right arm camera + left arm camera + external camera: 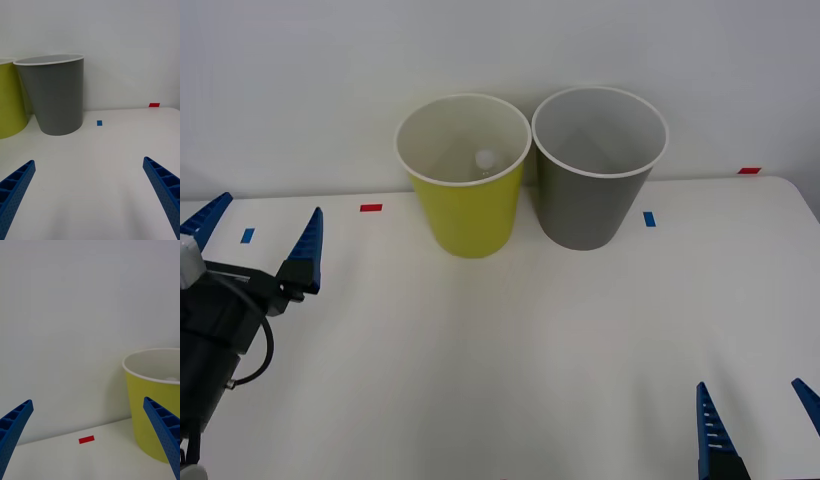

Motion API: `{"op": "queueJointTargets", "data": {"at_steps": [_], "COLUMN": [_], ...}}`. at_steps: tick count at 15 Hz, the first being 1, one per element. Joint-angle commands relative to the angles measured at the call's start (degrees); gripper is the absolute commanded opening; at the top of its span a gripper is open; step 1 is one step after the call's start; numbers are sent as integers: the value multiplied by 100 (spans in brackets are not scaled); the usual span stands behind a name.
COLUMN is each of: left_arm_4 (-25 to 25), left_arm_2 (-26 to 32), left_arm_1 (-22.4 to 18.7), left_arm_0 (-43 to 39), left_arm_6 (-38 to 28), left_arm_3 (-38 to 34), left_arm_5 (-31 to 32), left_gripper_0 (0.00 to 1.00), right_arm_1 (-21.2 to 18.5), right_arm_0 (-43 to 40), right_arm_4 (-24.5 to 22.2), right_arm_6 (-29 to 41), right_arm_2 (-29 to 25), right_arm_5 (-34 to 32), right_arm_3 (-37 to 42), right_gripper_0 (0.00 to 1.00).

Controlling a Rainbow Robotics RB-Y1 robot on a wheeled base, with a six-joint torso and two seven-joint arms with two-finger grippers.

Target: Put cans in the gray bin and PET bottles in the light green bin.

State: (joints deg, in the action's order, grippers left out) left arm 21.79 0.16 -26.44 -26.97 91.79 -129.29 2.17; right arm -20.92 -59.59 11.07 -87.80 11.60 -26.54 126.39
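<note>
blue-fingered left hand and right hand wide apart, empty

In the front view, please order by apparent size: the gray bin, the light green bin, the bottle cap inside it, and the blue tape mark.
1. gray bin and light green bin: look alike, no ranking.
2. blue tape mark and white bottle cap: both tiny, too close to rank.

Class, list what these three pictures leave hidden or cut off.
1. PET bottle: the front view shows just its white cap inside the light green bin; the wall hides its body.
2. Gray bin: its floor is unseen.
3. Right tool: cut off by the bottom edge.
</note>
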Motion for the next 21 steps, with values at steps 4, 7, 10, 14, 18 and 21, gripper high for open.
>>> {"op": "queueJointTargets", "data": {"at_steps": [4,7,10,14,18,21], "left_arm_4": [-78,-184,-307,-474,-834,-896], "left_arm_2": [-385,-596,-737,-886,-1036,-1062], "left_arm_1": [113,192,271,288,332,368], "left_arm_0": [-1487,-2084,-2524,-3139,-3280,-3561], "left_arm_6": [32,93,111,111,14,-39], "left_arm_3": [9,9,62,79,545,545], "left_arm_5": [1400,1875,2226,2780,3509,3615], "left_gripper_0": [100,100,100,100,100,100], "right_arm_1": [0,0,0,0,0,0], "right_arm_0": [0,0,0,0,0,0], "right_arm_4": [0,0,0,0,0,0], "right_arm_6": [0,0,0,0,0,0], "right_arm_2": [0,0,0,0,0,0], "right_arm_5": [0,0,0,0,0,0], "right_arm_3": [-1,-1,-1,-1,-1,-1], "right_gripper_0": [100,100,100,100,100,100]}}
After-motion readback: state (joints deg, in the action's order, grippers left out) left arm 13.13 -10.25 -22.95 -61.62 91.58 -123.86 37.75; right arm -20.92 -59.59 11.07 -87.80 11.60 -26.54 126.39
